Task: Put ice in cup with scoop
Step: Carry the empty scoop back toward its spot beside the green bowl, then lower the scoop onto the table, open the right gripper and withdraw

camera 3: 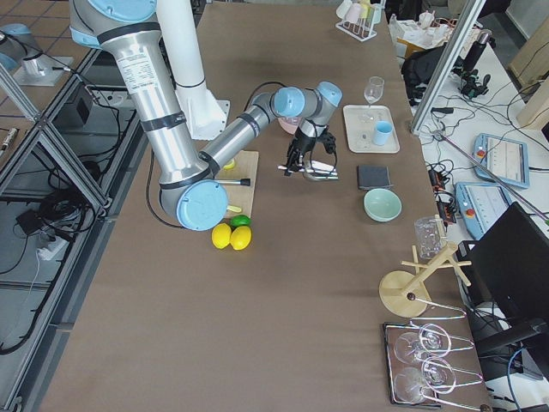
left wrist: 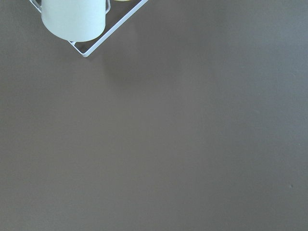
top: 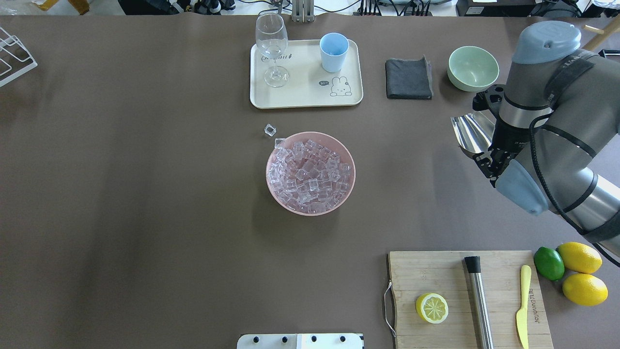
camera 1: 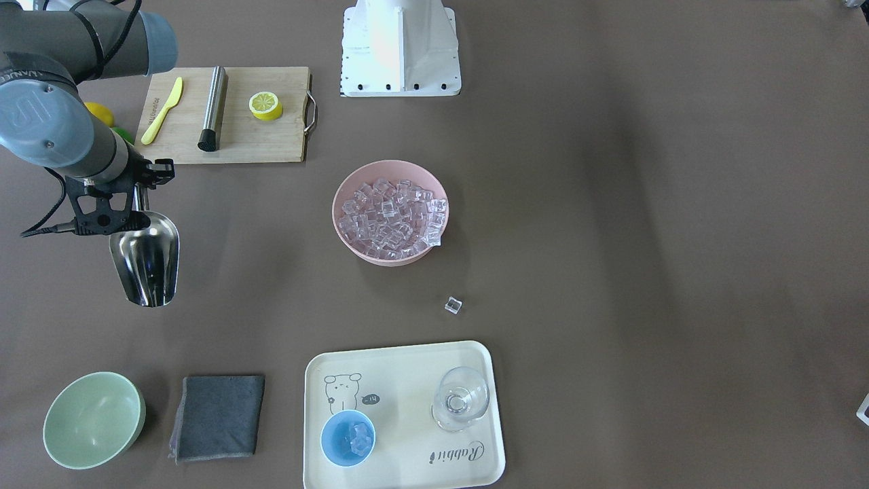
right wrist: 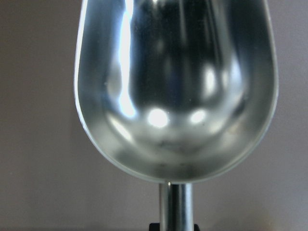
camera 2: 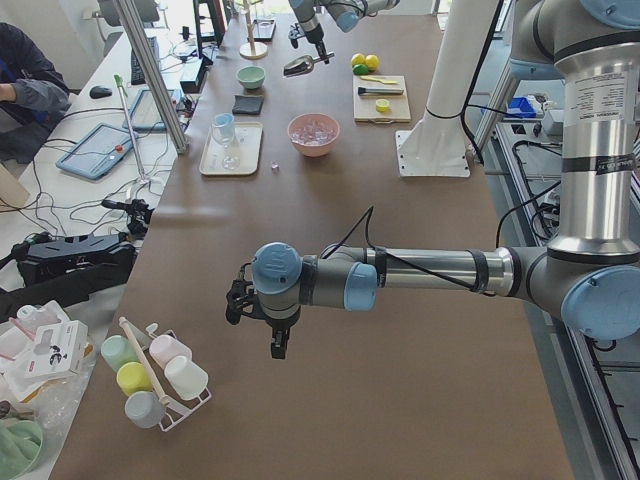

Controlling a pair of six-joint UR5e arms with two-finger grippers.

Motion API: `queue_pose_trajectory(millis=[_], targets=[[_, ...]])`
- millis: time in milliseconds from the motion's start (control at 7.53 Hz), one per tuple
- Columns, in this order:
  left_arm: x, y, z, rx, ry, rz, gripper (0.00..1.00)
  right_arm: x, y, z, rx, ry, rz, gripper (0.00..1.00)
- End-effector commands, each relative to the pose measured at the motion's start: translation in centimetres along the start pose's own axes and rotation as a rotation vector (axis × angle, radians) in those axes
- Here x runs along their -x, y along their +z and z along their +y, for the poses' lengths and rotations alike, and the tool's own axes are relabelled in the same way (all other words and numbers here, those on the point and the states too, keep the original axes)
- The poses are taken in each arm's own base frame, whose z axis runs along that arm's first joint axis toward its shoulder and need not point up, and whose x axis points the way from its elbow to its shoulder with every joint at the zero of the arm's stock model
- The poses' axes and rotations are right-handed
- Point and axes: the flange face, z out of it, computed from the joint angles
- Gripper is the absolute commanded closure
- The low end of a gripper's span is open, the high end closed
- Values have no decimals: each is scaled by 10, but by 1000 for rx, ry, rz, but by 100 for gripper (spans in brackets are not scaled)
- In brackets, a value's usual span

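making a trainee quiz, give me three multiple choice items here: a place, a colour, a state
1. The small round light-blue cup stands: A) on the cream rectangular tray B) on the wooden board C) inside a bowl
2. The round bowl heaped with clear ice cubes is: A) green B) white C) pink
3. The trough of the shiny stainless-steel scoop is: A) ice-filled B) empty C) water-filled
Answers: 1A, tray beneath it; 2C, pink wall; 3B, wrist view shows bare metal.
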Motion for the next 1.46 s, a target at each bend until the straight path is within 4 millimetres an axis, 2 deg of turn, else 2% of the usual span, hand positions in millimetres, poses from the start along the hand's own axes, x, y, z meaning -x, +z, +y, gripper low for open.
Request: queue_pose_trajectory(millis=[0, 531, 664, 796, 929, 1062, 1195, 1327], targets=[[0, 0, 0, 2, -1, 0, 2, 2, 48, -29, -6, 31, 2, 100], [3, -7, 5, -10, -15, 4, 2, 19, 78, -31, 30, 60, 16, 100], [4, -6, 5, -7, -18, 3, 2, 20, 77, -31, 29, 61, 14, 100], [4, -7, 4, -8, -17, 3, 2, 20, 77, -31, 29, 61, 14, 68], [5, -6, 5, -6, -19, 1, 2, 18, 77, -32, 27, 63, 14, 42], [7, -3, 6, -1, -23, -2, 2, 13, 70, -34, 12, 66, 7, 1], [7, -3, 6, -1, -22, -2, 2, 7, 65, -37, -8, 68, -3, 0], [6, -4, 6, -3, -19, -2, 2, -7, 51, -42, -31, 89, -12, 0]])
